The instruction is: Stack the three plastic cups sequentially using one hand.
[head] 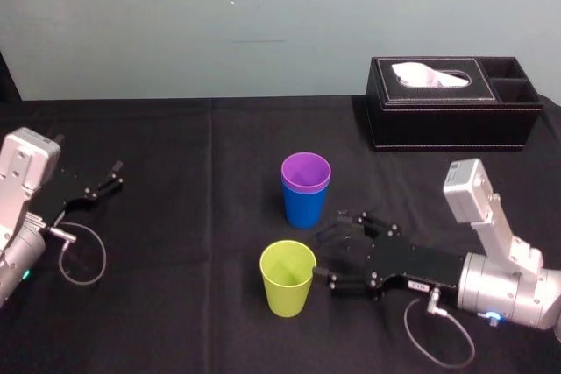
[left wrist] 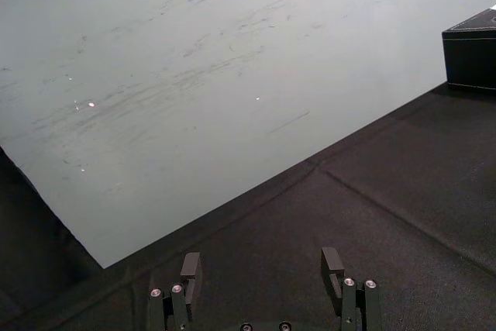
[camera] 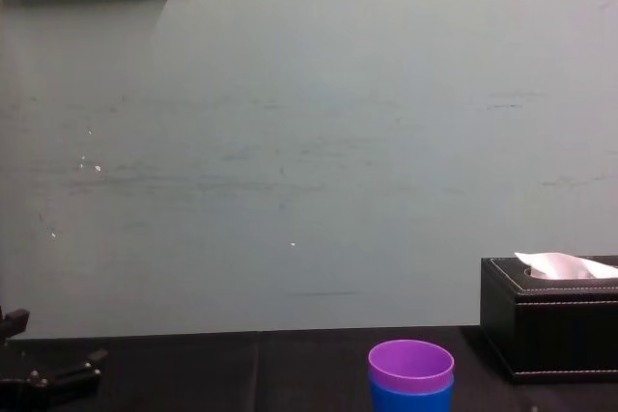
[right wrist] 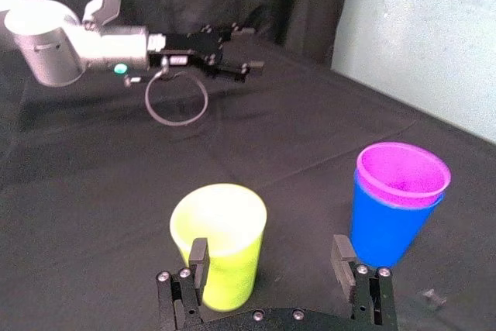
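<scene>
Head view: three cups stand on the black table [head: 175,216]. The purple cup [head: 306,171] is nested in the blue cup [head: 304,208], and the yellow-green cup [head: 287,279] stands alone, nearer the robot. The right gripper [head: 323,253] is spread wide just beside it, holding nothing. One tissue box [head: 451,102] sits far right. The left gripper [head: 114,174] is parked far left.

Left wrist view: its fingers [left wrist: 190,267] stand apart.

Right wrist view: the left finger overlaps the yellow-green cup, and the right finger is by the blue cup.

Chest view: the nested pair, with one tissue box to the right.
</scene>
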You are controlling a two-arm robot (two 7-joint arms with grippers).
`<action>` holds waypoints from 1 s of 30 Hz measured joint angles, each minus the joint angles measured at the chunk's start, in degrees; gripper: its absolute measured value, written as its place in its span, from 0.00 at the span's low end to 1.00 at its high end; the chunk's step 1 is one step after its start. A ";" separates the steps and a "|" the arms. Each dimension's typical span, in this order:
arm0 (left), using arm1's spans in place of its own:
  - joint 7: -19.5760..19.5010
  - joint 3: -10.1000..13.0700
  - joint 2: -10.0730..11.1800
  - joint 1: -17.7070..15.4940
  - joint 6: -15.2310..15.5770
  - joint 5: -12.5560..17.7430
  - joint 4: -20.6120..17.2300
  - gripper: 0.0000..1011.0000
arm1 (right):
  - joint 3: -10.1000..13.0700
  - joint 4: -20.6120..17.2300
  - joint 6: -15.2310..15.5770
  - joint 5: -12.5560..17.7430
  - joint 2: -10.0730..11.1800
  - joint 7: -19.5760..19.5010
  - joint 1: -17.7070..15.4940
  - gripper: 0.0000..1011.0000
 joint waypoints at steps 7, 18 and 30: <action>0.00 0.00 0.00 0.00 0.00 0.00 0.00 1.00 | -1.51 0.98 -0.29 -0.50 0.09 0.67 -0.29 0.99; 0.00 0.00 0.00 0.00 0.00 0.00 0.00 1.00 | -2.54 2.18 -0.56 -0.47 -0.54 0.94 0.09 0.99; 0.00 0.00 0.00 0.00 0.00 0.00 0.00 1.00 | -4.21 2.98 -0.26 -0.64 -1.74 1.57 1.17 0.99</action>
